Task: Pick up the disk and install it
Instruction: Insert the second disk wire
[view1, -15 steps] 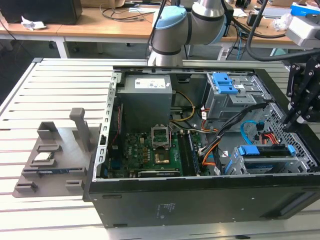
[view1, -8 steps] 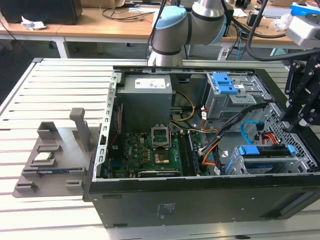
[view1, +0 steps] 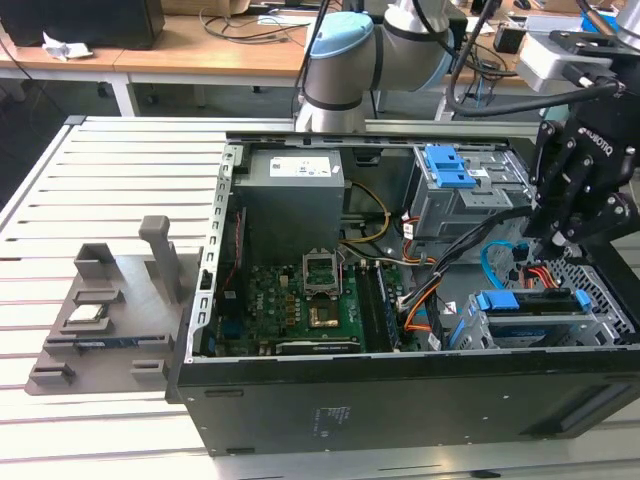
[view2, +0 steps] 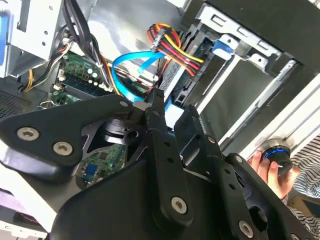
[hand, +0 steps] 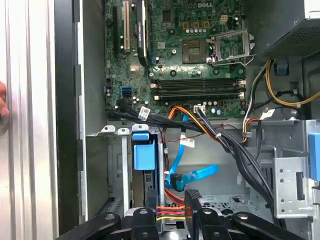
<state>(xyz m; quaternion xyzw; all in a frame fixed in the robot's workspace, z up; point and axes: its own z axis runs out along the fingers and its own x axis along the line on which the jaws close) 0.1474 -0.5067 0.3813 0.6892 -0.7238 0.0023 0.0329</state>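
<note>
On the slatted metal table (view1: 110, 190), at 9 o'clock in the exterior view, a grey plastic fixture (view1: 105, 330) with moulded pockets holds a small square silver chip (view1: 85, 313).

At centre is the open black computer case (view1: 400, 400). It contains a grey power-supply box (view1: 295, 190) at 11 o'clock and a green motherboard (view1: 300, 300) below it. Bundled black, orange and blue cables (view1: 450, 260) run towards 3 o'clock.

The disk (view1: 530, 301) sits in the perforated metal drive cage (view1: 600, 300) at the case's 5 o'clock corner, its blue rails along the top edge. In the first wrist view, its blue plastic end (hand: 145, 156) fills the narrow bay, with sheet-metal walls tight on both sides.

The black gripper (view1: 565, 238) hangs just above that cage – near the disk but apart from it. In the first wrist view, the gripper (hand: 171, 200) has its jaws a narrow gap apart, with nothing between them – red and yellow wires (hand: 167, 207) show through the gap.
</note>
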